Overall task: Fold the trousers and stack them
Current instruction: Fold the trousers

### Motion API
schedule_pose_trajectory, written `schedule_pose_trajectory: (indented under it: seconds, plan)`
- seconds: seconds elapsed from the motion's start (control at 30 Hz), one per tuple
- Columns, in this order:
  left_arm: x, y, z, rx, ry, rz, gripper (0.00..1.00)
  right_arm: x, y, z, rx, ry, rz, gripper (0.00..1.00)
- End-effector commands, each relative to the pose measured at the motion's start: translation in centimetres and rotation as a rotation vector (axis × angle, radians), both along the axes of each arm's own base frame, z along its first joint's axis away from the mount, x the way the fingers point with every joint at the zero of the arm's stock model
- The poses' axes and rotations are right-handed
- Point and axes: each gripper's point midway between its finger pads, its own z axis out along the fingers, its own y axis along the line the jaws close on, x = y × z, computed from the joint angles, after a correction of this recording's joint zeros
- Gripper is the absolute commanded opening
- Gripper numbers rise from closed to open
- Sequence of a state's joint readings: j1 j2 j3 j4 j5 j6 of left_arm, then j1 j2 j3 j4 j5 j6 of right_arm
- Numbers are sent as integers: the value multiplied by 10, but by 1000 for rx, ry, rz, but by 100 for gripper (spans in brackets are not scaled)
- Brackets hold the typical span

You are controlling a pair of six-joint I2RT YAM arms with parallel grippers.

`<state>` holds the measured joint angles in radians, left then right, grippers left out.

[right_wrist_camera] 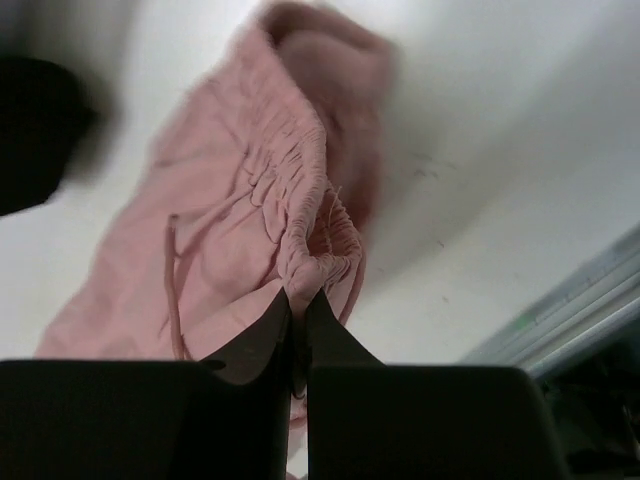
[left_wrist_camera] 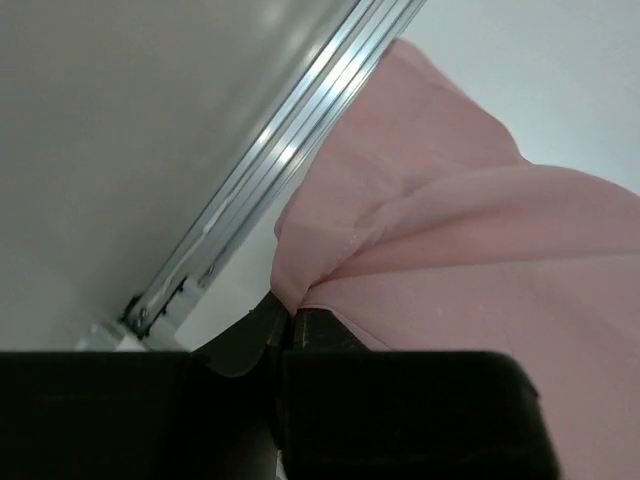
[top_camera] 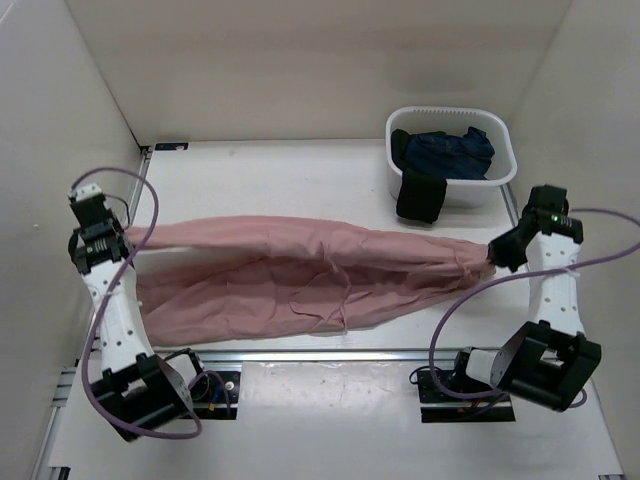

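Now: soft, wrinkled dusty-pink trousers (top_camera: pixel 300 285) stretched long; left end effector (left_wrist_camera: pixel 290 315) clenched on leg fabric, right end effector (right_wrist_camera: pixel 298 300) on gathered waistband.

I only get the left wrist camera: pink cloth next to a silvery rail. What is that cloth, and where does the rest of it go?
Observer: Those are the trousers, stretched across the table between your left gripper and the right gripper.
Visitor: Is that other claw really holding them?
Observer: Yes. Its own camera shows it shut on a gathered edge of the fabric.
Visitor: Is anything else on the table?
Observer: A white basket at the far right, with a dark navy garment inside.
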<state>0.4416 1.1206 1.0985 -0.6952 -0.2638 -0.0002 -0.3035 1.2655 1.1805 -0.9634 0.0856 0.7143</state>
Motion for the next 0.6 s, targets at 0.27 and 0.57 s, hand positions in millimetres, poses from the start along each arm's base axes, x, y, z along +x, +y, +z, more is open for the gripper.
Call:
schedule_pose_trajectory:
  seconds: [0.27,0.57]
  plan:
    - [-141,-19,-125,-121,419,201,17,-78,-19,-82,100,146,-249,15]
    - [-174,-22,-109,-102,548,250,100,-44,-33,-39,-5,120,-85,83]
